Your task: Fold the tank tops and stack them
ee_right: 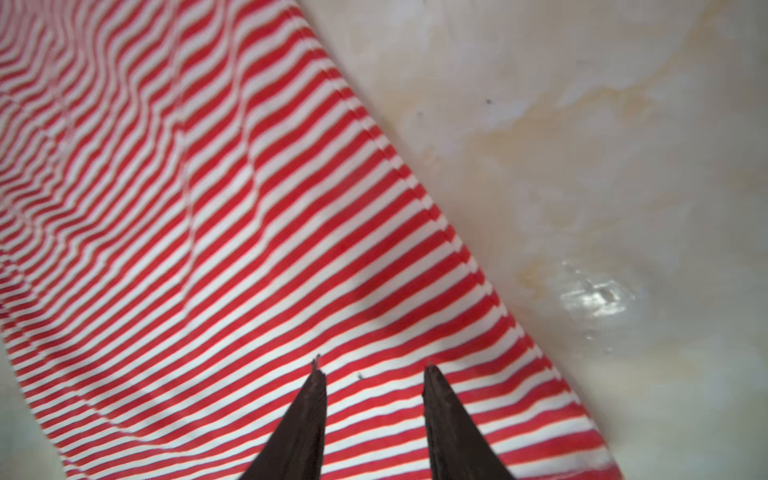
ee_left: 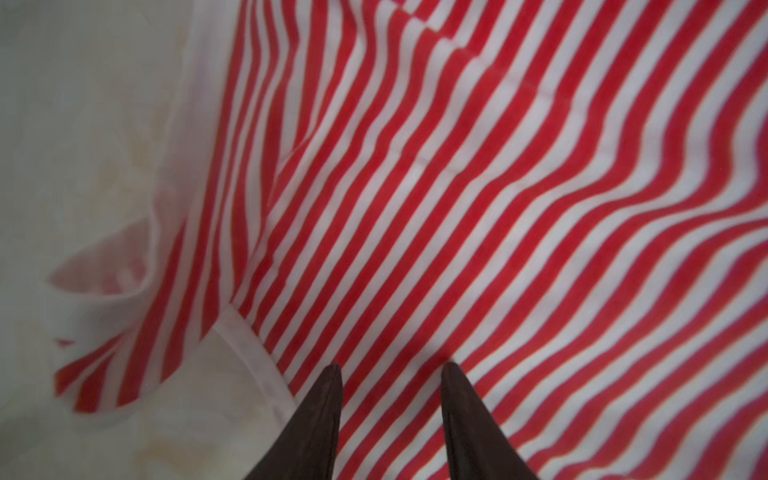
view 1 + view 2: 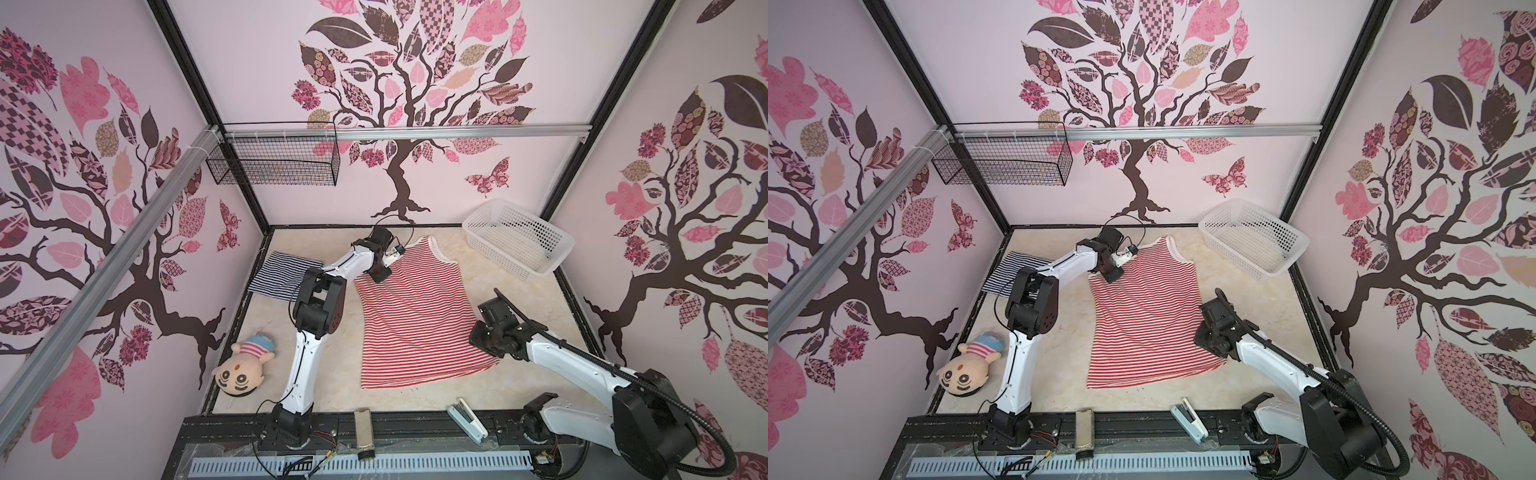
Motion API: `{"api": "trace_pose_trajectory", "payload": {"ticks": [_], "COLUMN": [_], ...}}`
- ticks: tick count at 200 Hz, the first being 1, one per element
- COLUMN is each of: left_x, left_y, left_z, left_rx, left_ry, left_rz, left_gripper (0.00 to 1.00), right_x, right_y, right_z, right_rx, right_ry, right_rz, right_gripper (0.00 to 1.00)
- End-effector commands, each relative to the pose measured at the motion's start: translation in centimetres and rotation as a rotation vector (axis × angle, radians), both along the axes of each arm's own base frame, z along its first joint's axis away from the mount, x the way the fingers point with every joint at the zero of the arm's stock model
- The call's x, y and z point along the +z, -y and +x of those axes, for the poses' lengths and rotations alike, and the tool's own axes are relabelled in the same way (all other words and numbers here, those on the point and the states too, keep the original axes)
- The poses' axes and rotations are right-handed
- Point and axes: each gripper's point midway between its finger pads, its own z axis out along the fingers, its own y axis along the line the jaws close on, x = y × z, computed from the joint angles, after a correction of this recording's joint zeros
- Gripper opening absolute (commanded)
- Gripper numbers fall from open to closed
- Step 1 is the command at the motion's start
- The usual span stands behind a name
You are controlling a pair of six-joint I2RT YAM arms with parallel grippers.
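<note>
Red-and-white tank top [image 3: 415, 316] lies spread flat on the tabletop [image 3: 336, 386] in both top views, with the left gripper [image 3: 377, 276] low over its far left shoulder and the right gripper [image 3: 478, 338] at its right edge, near the hem. Navy-and-white tank top [image 3: 278, 274], folded, sits well to the left of the left gripper, partly hidden by that arm.

Left wrist view: the left gripper [image 2: 390, 370] stands partly open and empty, fingertips apart over the stripes, white armhole trim just beside them.

Right wrist view: the right gripper [image 1: 372, 368] is likewise partly open and holding nothing, striped cloth beneath it and bare tabletop beyond the side seam.
</note>
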Motion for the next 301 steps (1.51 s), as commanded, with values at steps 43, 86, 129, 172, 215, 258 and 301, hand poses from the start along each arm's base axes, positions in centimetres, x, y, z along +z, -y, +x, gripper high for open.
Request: {"api": "trace_pose_trajectory", "payload": {"ticks": [43, 86, 129, 172, 215, 258, 301], "left_x": [-2.6, -3.8, -2.4, -0.8, -0.6, 0.5, 4.8], "left_y": [-4.1, -7.9, -10.4, -10.0, -7.2, -1.9, -4.6], "left_z": [-4.0, -9.1, -13.4, -17.2, -22.7, -28.5, -19.0], "left_rx": [-0.008, 0.007, 0.052, 0.041, -0.065, -0.233, -0.012], "left_ry": [-0.069, -0.115, -0.144, -0.23, -0.345, -0.427, -0.158], "left_rz": [0.173, 0.248, 0.24, 0.174, 0.158, 0.109, 0.028], "left_gripper": [0.42, 0.41, 0.41, 0.41, 0.4, 0.4, 0.42], "right_x": [-1.0, -3.1, -5.9, -6.9, -6.1, -0.1, 1.8], "right_y": [-7.0, -5.5, -2.8, -0.6, 1.7, 3.3, -5.6], "right_z": [-2.3, -3.6, -0.9, 6.5, 15.1, 21.3, 13.6], "right_rx": [0.209, 0.209, 0.149, 0.116, 0.074, 0.052, 0.242], "right_ry": [-0.089, -0.117, -0.168, -0.181, -0.158, -0.031, 0.016], "right_rz": [0.131, 0.075, 0.027, -0.049, -0.137, -0.17, -0.098], "right_gripper": [0.42, 0.44, 0.44, 0.44, 0.45, 0.47, 0.51]}}
